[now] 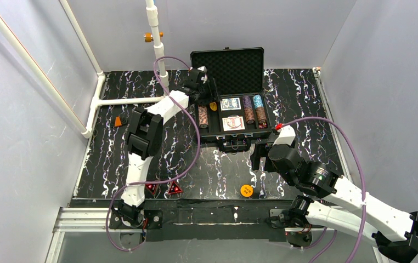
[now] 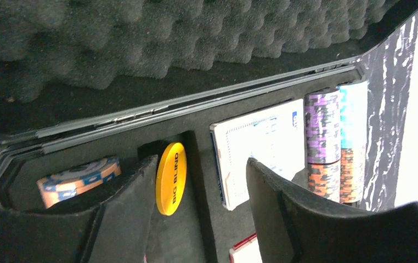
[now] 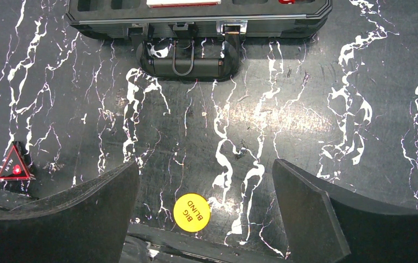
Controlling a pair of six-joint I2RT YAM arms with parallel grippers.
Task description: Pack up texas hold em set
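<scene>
**Packing part done: three pieces left outside the case**

Nearest the bases, two red-black triangular markers (image 1: 174, 189) and a round orange "BIG BLIND" disc (image 3: 191, 212) lie unpacked on the marbled black table (image 1: 305, 104). The right gripper (image 3: 204, 164) hovers over that disc, spread wide. Farther off, the black foam-lined hinged case (image 1: 234, 135) is open and holds the striped chip stacks (image 1: 253, 109), the card decks (image 1: 231, 103) and a second orange disc (image 2: 170, 178). This disc stands on edge, unclamped, between the parted fingers of the left gripper (image 2: 201, 160).

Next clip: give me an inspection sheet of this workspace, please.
Surface: black marbled table.
Job's things: case open, holding chip stacks, card decks and one orange disc; second orange disc and two triangles loose on table.
Clutter: small orange block near left edge.
Grippers: left gripper open inside case, by its disc; right gripper open above second disc.
Cables: purple cable loops along each arm.
Surroundings: grey walls, white pipe frame.
</scene>
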